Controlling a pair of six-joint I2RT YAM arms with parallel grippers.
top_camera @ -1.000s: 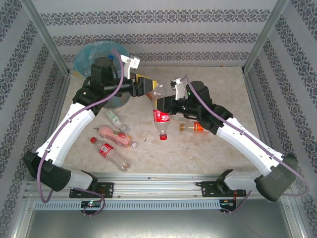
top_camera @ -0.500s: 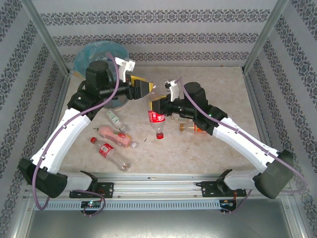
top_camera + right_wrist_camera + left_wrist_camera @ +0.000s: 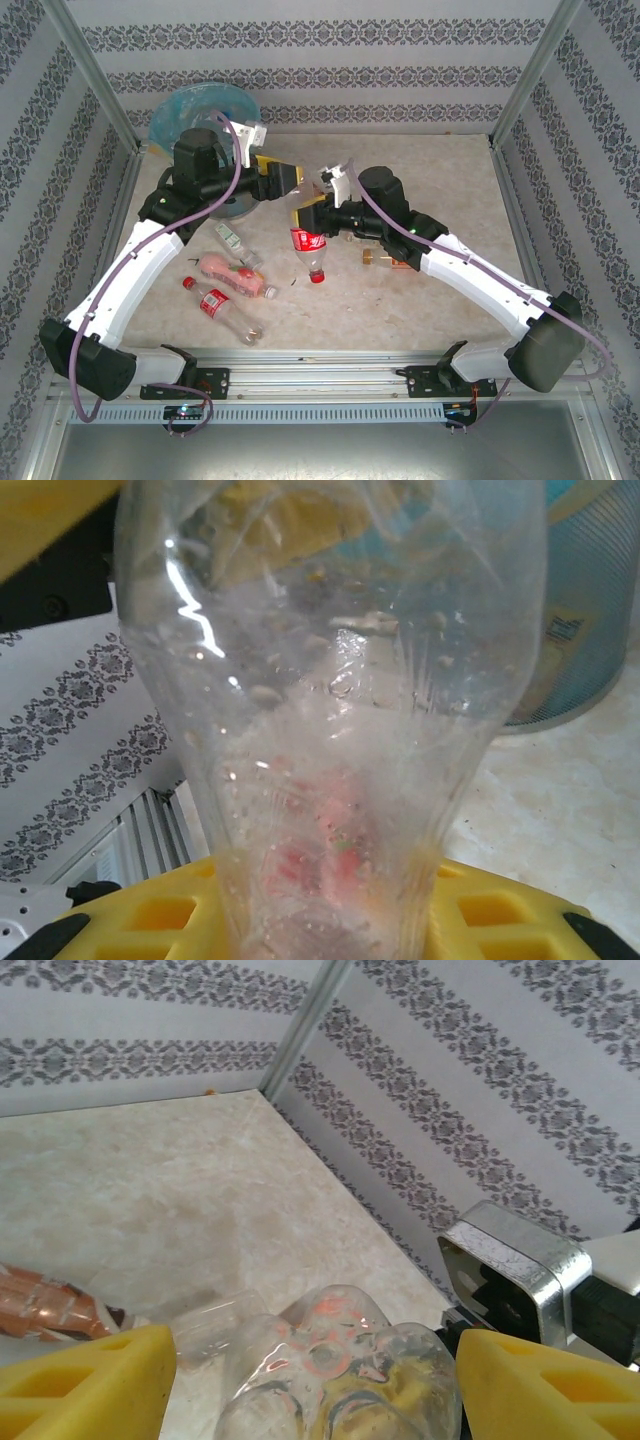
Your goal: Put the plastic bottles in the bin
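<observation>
Clamping a crinkled clear bottle point(image 3: 330, 680), right end effector point(image 3: 330, 920); left end effector point(image 3: 315, 1370) seemingly open.

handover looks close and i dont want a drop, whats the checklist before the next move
1. Right gripper clamped on the red-label bottle: ok.
2. Left gripper open, with a yellow finger on each side of the bottle's clear base: ok.
3. Left gripper closed on the bottle, so the right can let go: not ok.
4. Mouth of the bin free: cannot tell, the left arm covers part of it.
5. Pink bottle on the table lies apart from both grippers: ok.
</observation>
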